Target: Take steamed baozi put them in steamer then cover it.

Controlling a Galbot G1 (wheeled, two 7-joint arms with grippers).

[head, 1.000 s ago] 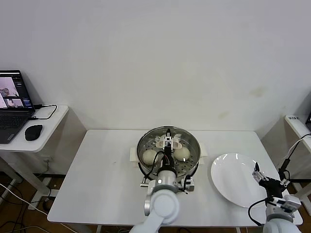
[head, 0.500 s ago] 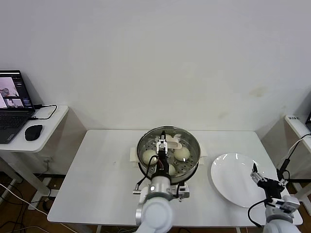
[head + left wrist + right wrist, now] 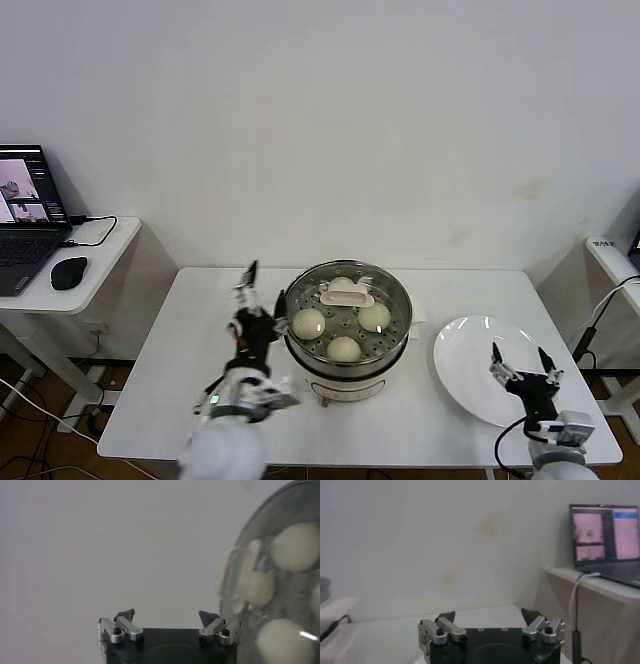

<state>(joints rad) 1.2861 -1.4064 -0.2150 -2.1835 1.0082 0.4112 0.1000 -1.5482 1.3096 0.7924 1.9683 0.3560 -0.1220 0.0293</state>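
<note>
The steamer sits mid-counter with the cover on it and the baozi inside under the glass. My left end effector hovers just left of the steamer, fingers spread, holding nothing. My right end effector is spread too, empty, over the plate.

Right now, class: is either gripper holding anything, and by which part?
Nothing is held. The left gripper beside the round stainless-steel steamer and the right gripper both have open, empty jaws.
</note>
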